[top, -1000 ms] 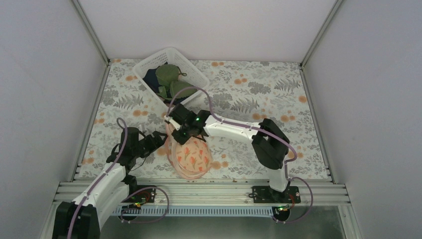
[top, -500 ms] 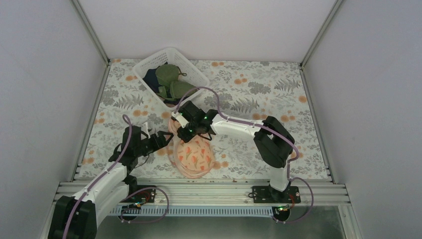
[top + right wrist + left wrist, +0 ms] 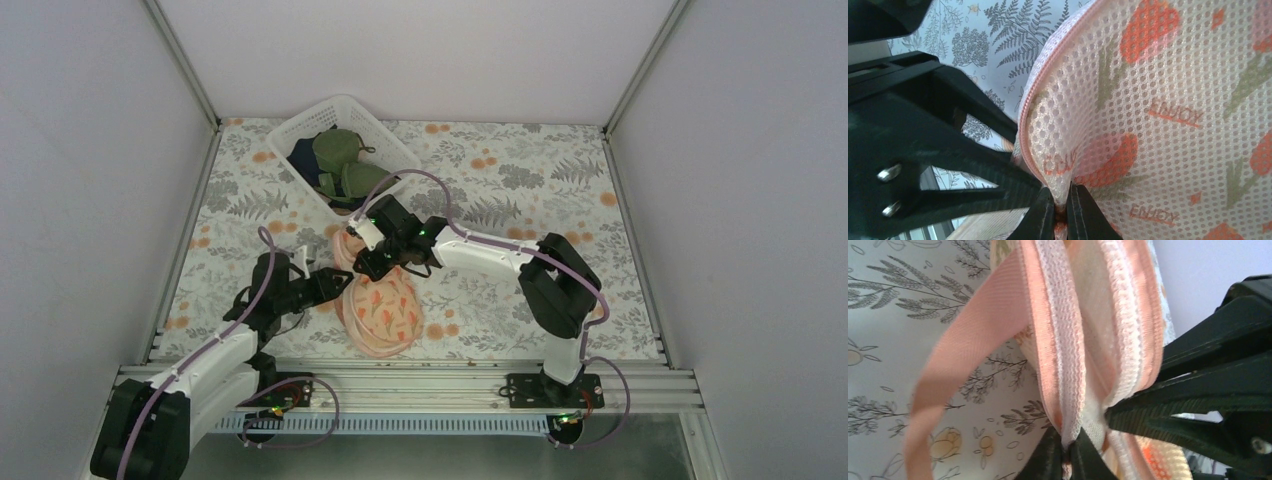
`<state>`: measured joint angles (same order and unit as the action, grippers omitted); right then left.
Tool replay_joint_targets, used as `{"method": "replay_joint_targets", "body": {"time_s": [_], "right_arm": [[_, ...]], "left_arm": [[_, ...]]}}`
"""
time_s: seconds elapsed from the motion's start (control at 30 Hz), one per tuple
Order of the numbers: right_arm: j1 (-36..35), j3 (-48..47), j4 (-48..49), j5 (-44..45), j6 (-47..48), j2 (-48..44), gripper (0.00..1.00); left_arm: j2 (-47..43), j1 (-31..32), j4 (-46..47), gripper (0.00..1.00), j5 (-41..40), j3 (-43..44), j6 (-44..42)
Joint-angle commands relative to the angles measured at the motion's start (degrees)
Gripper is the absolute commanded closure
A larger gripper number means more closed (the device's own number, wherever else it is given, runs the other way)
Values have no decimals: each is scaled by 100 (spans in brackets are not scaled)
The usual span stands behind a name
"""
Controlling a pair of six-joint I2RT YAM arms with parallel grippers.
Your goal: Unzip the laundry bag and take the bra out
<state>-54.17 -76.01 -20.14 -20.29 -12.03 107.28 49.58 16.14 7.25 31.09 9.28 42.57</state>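
Observation:
The laundry bag [image 3: 383,312], a peach-pink mesh pouch with orange flowers, lies near the table's front edge. My left gripper [image 3: 335,283] is at its left rim. In the left wrist view this gripper [image 3: 1066,449] is shut on the bag's white zipper edge [image 3: 1063,365], and a peach strap [image 3: 960,357] loops off to the left. My right gripper [image 3: 364,268] comes in from the far side. It [image 3: 1060,210] is shut on a pinch of the printed mesh [image 3: 1158,100] just beside the pink zipper [image 3: 1024,130]. The two grippers nearly touch. The bra is hidden.
A white lattice basket [image 3: 300,122] holding olive-green bras [image 3: 338,150] stands at the back left, close behind the right wrist. The floral table cover [image 3: 520,200] stretches to the right. White walls close in three sides, and a metal rail [image 3: 400,385] runs along the front.
My left gripper has moved right to the bag's rim and closed on the zipper edge. The right gripper has barely moved, still shut on the bag.

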Motion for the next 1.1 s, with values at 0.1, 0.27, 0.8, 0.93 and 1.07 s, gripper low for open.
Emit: {"method": "replay_joint_targets", "body": {"time_s": [0.1,0.27,0.8,0.93,1.07], "right_arm": [[145,65,-18,472,-243,-73,82],[140,42,-161,609,-261,30,79],[719,753,-236,558,-470,-1093,96],[1150,1367,-82,408,-540,-1604,93],[1602,1847,81,323,-592,-1929,86]], "left_arm": [[10,33,242,98,73,30,-153],[11,29,128,98,-43,21,-152],[53,18,-599,98,-723,-9,3],[66,9,-652,98,-771,-13,13],[78,10,-701,98,-804,-9,19]]}}
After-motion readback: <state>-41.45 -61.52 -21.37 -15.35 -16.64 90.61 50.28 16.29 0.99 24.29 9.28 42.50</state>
